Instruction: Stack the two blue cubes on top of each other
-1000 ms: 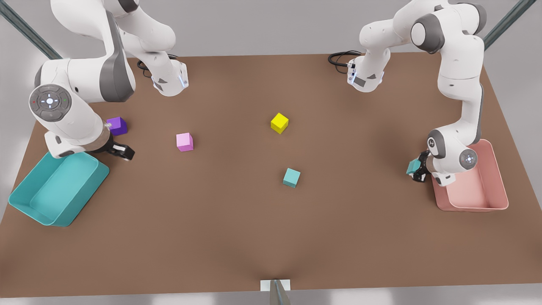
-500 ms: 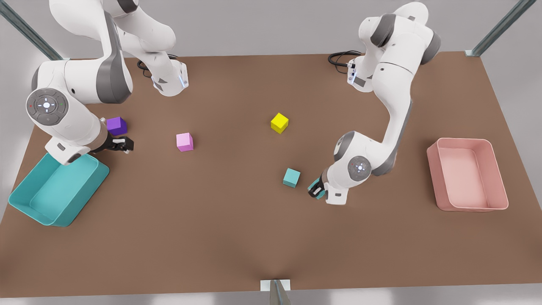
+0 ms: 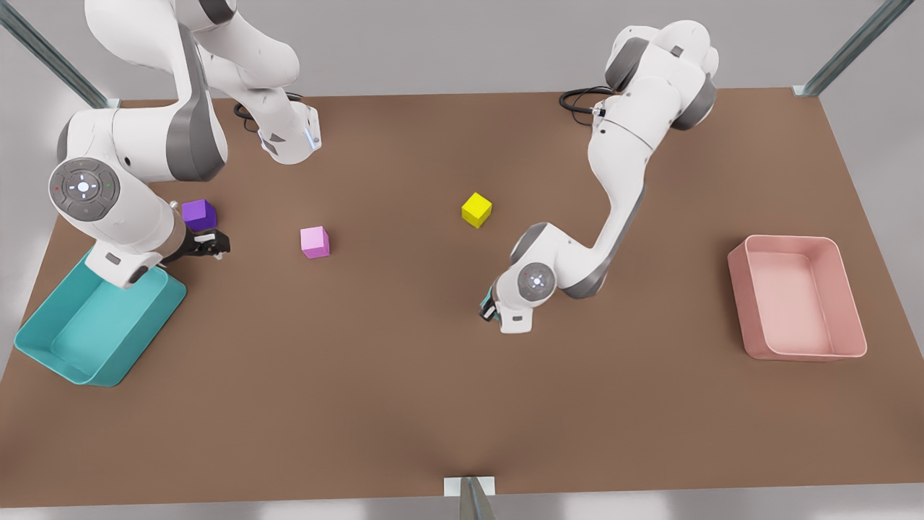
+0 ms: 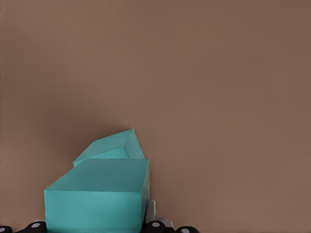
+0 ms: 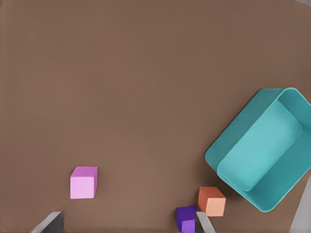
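Trays come first by bulk: a teal tray sits at the front view's left and a pink tray at its right on the brown table, both well off the working spot. Near mid-table the left gripper pinches one blue cube and holds it over the second blue cube, which rests on the table just beneath and looks turned relative to the held one. Judging by this, the carry is nearly done; lowering, squaring up and release remain. The right gripper waits beside the purple cube, fingers spread and holding nothing, with an orange cube close by. A pink cube and yellow cube lie apart, blocking nothing.
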Controlling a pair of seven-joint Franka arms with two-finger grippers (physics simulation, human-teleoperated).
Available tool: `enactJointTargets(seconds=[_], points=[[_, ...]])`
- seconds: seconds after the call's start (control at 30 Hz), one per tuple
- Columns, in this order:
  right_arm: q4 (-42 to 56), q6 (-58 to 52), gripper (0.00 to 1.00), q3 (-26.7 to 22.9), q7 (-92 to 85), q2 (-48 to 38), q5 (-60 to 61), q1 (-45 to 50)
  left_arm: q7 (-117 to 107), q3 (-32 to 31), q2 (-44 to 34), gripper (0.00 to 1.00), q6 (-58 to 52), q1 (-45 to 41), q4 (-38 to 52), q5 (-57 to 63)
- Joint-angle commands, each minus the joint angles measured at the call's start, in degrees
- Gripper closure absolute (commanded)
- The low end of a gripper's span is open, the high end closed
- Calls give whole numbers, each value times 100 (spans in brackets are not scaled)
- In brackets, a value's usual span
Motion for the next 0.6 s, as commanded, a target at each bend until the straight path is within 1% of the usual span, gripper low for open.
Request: enactJointTargets(seconds=[0.0, 0.17, 0.2, 0.23, 0.47, 0.57], points=[[5, -6, 0, -1, -639, -6, 3, -1, -1177, -70, -32, 45, 70, 23, -97, 128], [5, -6, 0, -1, -648, 20, 3, -1, -1212, -79, -102, 45, 158, 14, -247, 128], [5, -6, 0, -1, -648, 20, 3, -1, -1203, -79, -102, 41, 158, 14, -247, 128], [5, -6, 0, -1, -648, 20, 3, -1, -1203, -79, -84, 0, 158, 14, -247, 128], [5, 3, 0, -36, -657, 20, 12, -10, -1256, -79, -93, 0, 176, 40, -247, 110], [5, 3, 0, -36, -666, 46, 12, -1, -1388, -79, -251, 0, -605, 23, -238, 128]])
